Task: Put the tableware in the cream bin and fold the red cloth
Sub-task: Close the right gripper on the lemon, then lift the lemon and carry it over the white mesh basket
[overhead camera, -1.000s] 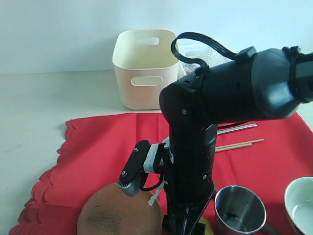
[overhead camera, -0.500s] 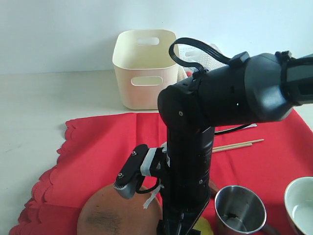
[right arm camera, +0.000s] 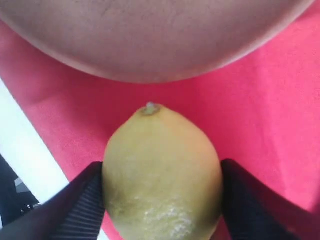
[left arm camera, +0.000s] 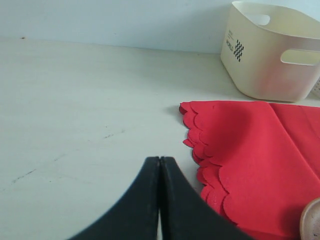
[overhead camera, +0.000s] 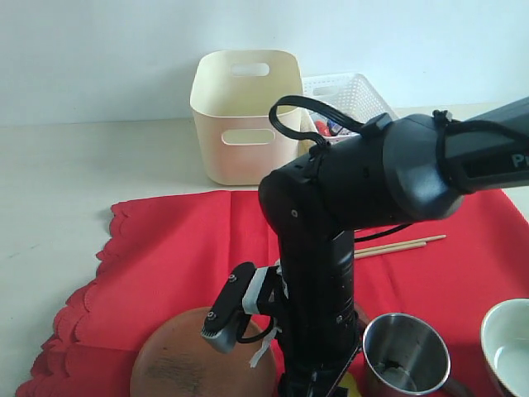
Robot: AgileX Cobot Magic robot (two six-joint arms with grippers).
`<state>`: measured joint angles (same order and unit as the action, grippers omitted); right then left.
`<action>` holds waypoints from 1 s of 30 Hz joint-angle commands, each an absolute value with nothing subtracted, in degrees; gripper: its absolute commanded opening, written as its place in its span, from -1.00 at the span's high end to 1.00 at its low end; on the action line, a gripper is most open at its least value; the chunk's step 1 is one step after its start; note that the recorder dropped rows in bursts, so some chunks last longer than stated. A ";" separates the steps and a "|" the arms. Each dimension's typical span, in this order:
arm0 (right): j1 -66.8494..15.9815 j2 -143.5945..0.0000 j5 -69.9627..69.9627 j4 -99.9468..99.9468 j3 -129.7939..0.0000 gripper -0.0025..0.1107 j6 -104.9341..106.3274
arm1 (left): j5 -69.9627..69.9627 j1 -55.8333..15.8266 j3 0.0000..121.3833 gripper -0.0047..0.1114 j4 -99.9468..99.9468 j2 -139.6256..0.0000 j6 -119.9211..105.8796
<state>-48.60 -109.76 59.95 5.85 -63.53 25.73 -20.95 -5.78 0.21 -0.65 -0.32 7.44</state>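
Right wrist view: the right gripper (right arm camera: 162, 202) is clamped on a yellow lemon (right arm camera: 162, 170).
In the exterior view, the large red cloth (overhead camera: 165, 248) covers the middle, with the tall cream plastic bin (overhead camera: 244, 116) at 12 o'clock and the round brown wooden plate (overhead camera: 182, 368) at 7 o'clock. The left gripper (left arm camera: 160, 162) has its fingers pressed together.

Pale table (overhead camera: 83, 165) under red cloth (overhead camera: 182, 248), cream bin (overhead camera: 244, 124), lattice basket (overhead camera: 351, 89)
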 commanded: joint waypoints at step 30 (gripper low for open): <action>-48.62 -93.94 59.60 1.27 -63.29 0.96 25.19 | -20.52 -5.62 0.00 0.92 -0.75 0.00 7.56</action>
